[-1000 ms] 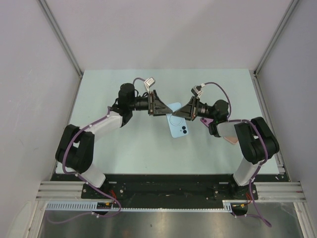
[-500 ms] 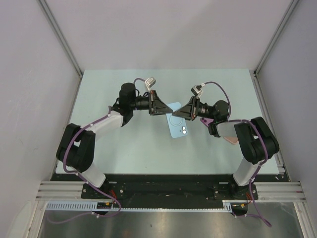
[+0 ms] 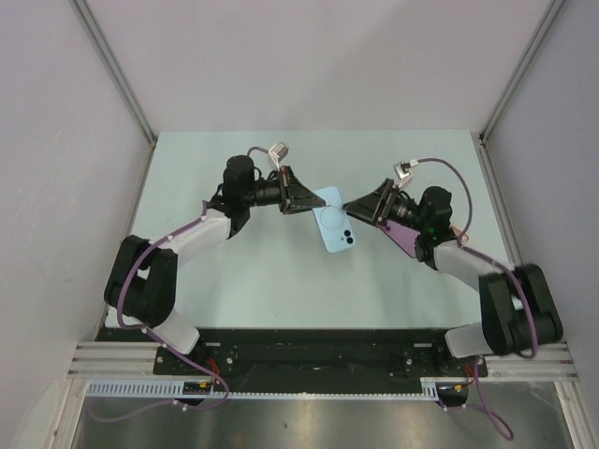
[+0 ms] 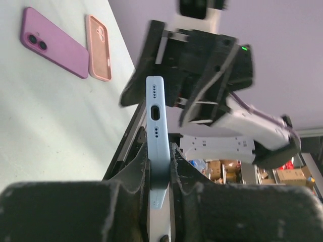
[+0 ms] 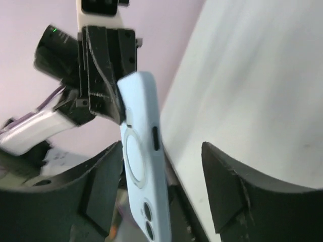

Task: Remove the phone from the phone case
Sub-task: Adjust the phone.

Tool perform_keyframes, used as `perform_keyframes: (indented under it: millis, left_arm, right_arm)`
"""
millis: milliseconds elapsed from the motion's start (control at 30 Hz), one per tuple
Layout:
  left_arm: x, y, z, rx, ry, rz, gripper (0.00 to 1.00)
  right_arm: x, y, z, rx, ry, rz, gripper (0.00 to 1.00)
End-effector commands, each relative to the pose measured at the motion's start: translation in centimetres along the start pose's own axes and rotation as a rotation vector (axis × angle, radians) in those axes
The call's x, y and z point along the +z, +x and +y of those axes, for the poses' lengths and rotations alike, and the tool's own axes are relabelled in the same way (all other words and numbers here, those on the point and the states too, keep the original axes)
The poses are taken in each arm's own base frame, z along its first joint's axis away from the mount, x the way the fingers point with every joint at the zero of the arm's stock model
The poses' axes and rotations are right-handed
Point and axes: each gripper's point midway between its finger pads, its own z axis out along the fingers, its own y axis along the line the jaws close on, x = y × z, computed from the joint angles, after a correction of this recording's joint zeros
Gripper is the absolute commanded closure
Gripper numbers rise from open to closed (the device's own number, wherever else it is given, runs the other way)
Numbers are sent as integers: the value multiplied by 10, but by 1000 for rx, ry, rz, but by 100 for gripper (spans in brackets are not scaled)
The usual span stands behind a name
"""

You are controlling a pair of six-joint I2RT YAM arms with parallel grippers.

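A: Overhead first. Where is the cased phone (image 3: 334, 223)?

B: Mid-table (image 3: 262, 271), between the two arms, light-blue back and printed ring facing up. The left gripper (image 3: 304, 198) has its upper end. The right gripper (image 3: 351, 206) is just beside its right edge.

A: Left claw state?

B: Clamped on the phone. The overhead hides the contact. The left wrist view shows it plainly: the phone stands edge-on, pinched between both fingers (image 4: 132, 176), with the charging port (image 4: 156, 113) and speaker holes facing the lens.

A: Right claw?

B: Jaws apart. The right wrist view shows one finger (image 5: 101, 191) close behind the phone's back and the other (image 5: 232, 186) well off to the right with bare table showing in the gap. I cannot tell whether the near finger touches the case.

A: Is the case on or off?

B: On. The right wrist view gives the blue shell wrapping the side button (image 5: 155, 138) and the camera lenses (image 5: 146, 222).

A: Anything one view has that the others lack?

B: The left wrist view picks up a purple phone (image 4: 53, 43) lying flat and a salmon-pink case (image 4: 98, 48) beside it, inner side up, close together on the table. Overhead, only a purple sliver shows under the right arm; I cannot make out the pink case there.
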Motion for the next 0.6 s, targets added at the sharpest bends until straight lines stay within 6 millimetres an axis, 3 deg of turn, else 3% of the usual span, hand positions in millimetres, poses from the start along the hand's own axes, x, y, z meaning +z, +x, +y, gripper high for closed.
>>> perform_keyframes:
  millis: [0, 33, 67, 200, 233, 300, 333, 467, 567]
  left_arm:
    - [-8, -20, -38, 54, 23, -88, 100]
    - [-8, -20, -35, 33, 0, -91, 100]
    - [-8, -22, -31, 21, -20, -98, 100]
    - [-9, -31, -3, -45, -187, -152, 100]
    - [-11, -34, 12, -79, -257, -180, 100]
    - [-12, -36, 27, -100, -318, -194, 100]
    - [-11, -34, 44, -141, -369, -196, 100]
    - [-13, -32, 62, -197, -435, -207, 100]
    - [-21, -30, 78, -202, -524, -224, 100]
  right_arm:
    - [-25, -22, -37, -243, 486, -114, 30]
    - [-28, -28, -25, -297, 497, -129, 29]
    - [-38, -30, -33, -286, 575, -145, 27]
    - [-49, -30, -19, -409, 724, -178, 23]
    - [-42, -19, -11, -442, 729, -155, 23]
    - [-47, -25, -9, -509, 838, -194, 23]
    - [-44, -22, -5, -536, 858, -189, 23]
    - [-28, 5, 12, -688, 962, -170, 23]
    - [-18, 13, 22, -768, 1002, -187, 23]
